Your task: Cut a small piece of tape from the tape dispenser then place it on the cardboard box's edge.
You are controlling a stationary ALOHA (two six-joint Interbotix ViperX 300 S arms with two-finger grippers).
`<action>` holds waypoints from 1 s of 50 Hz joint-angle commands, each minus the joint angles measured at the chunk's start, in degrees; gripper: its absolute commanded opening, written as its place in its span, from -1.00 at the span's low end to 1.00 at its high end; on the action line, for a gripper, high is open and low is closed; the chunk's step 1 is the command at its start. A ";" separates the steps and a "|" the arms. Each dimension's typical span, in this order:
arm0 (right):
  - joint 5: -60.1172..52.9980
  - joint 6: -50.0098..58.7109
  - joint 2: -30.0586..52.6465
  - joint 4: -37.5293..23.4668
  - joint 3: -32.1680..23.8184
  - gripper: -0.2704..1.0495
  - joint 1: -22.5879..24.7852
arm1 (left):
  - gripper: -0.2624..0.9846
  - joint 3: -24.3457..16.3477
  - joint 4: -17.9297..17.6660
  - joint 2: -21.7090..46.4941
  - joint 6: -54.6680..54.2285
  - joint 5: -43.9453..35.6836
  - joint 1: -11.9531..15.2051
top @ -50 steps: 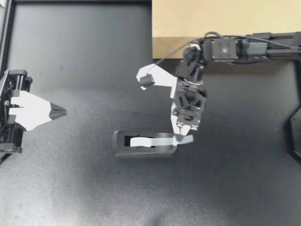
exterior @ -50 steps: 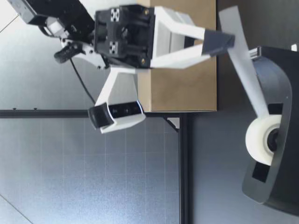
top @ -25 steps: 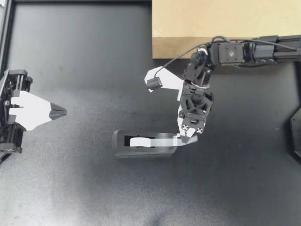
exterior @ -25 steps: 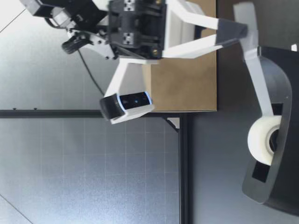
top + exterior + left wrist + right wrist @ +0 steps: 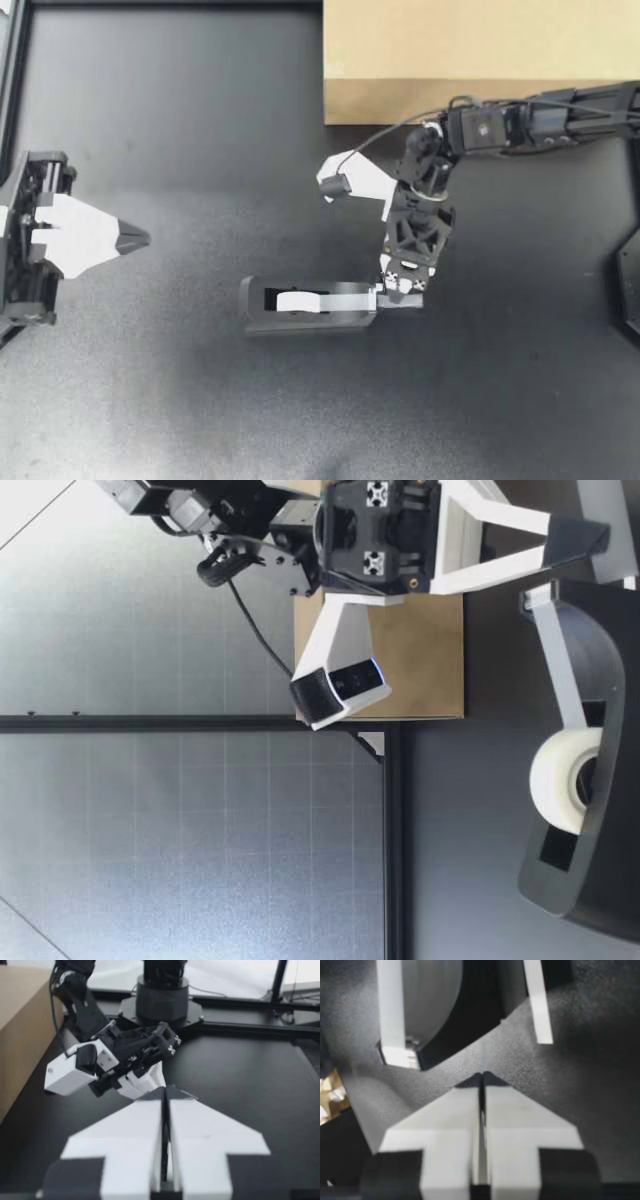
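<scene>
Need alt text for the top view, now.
My right gripper, shut on tape, is at the cutter end of the dispenser mid-table. My left gripper sits shut at the table's left edge; the box fills the upper right corner.

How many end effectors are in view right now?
2. My left end effector sits shut near the top view's left edge; my right end effector is shut on the tape at the tape dispenser's end. None seems hidden.
</scene>
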 commanded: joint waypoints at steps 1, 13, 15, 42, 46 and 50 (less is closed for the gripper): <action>-0.18 -0.09 -3.34 0.09 -0.09 -0.72 -0.18 | -0.68 -0.79 -1.41 0.97 0.00 -0.53 0.00; -2.29 1.41 -12.22 -3.43 -0.09 -0.72 -0.09 | -0.36 -3.25 -2.46 6.59 0.00 -2.11 -0.09; -2.90 2.02 -13.89 -4.75 -0.18 -0.72 -0.18 | -0.30 -4.04 -2.46 7.82 0.00 -2.55 0.00; -5.10 22.85 -25.58 -31.38 -10.46 -0.72 8.00 | 0.08 -12.22 -2.46 26.10 2.02 -14.59 -0.09; -5.01 24.17 -25.31 -33.66 -12.92 -0.72 9.76 | 0.08 -13.27 -2.46 28.48 2.72 -16.35 -0.09; -4.92 25.22 -24.96 -35.60 -15.29 -0.72 11.16 | 0.08 -14.59 -2.46 30.76 3.43 -17.40 0.00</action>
